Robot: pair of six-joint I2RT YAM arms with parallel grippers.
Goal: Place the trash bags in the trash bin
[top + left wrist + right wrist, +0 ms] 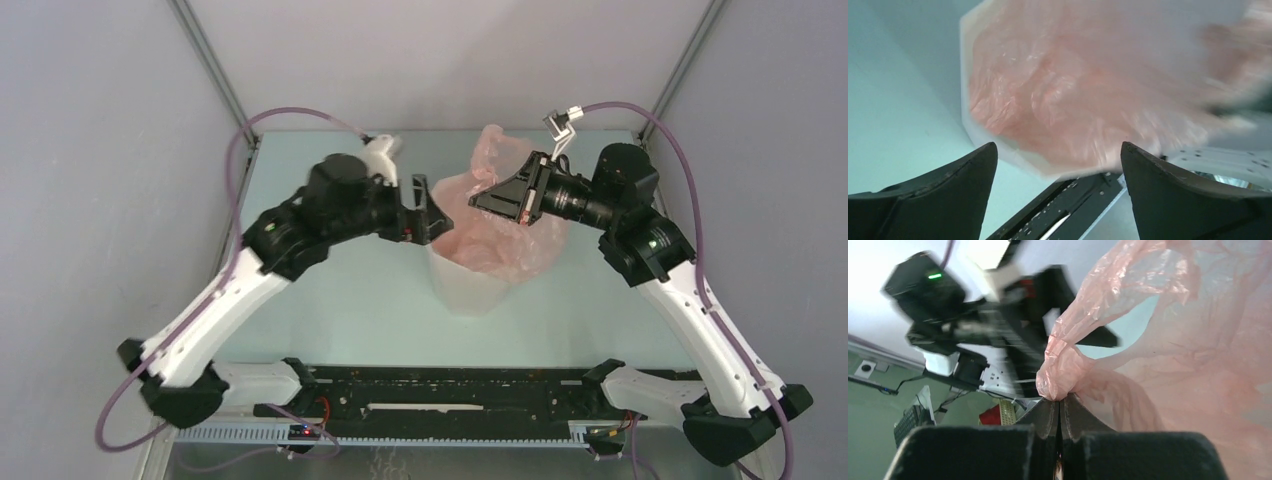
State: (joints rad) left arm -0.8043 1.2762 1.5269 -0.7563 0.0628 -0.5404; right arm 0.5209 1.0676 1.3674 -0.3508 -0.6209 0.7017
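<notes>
The white trash bin [465,290] stands mid-table, and the pale-pink trash bag [500,160] fills its mouth and billows above the rim. My right gripper [480,203] hovers over the bin, shut on a bunched fold of the bag [1063,375], with its tips [1060,401] pinched together. My left gripper [428,210] sits just left of the bin's rim, open and holding nothing. In the left wrist view the bin's rim [966,107] and the bag [1063,90] inside it lie just beyond the left gripper [1058,152]. The bag covers the bin's inside.
A black rail [430,395] runs along the table's near edge between the arm bases. Purple cables [240,150] loop from both arms toward the back corners, where metal frame posts [215,60] rise. Grey walls close in the table on three sides.
</notes>
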